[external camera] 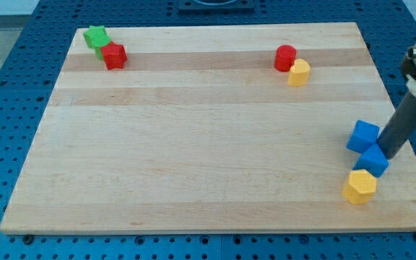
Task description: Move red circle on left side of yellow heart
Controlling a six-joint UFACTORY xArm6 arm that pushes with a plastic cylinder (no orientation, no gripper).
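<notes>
The red circle (285, 58) stands near the view's top right of the wooden board (193, 144). A yellow block (299, 73), seemingly the heart, touches it at its lower right. My tip (390, 154) is far from both, at the board's right edge. It sits against the right side of two blue blocks (363, 136) (373, 161), where they meet.
A second yellow block (359, 187), roughly hexagonal, lies just below the blue blocks. A green block (96, 36) and a red block (114, 55) touch each other at the view's top left corner. The board lies on a blue perforated table.
</notes>
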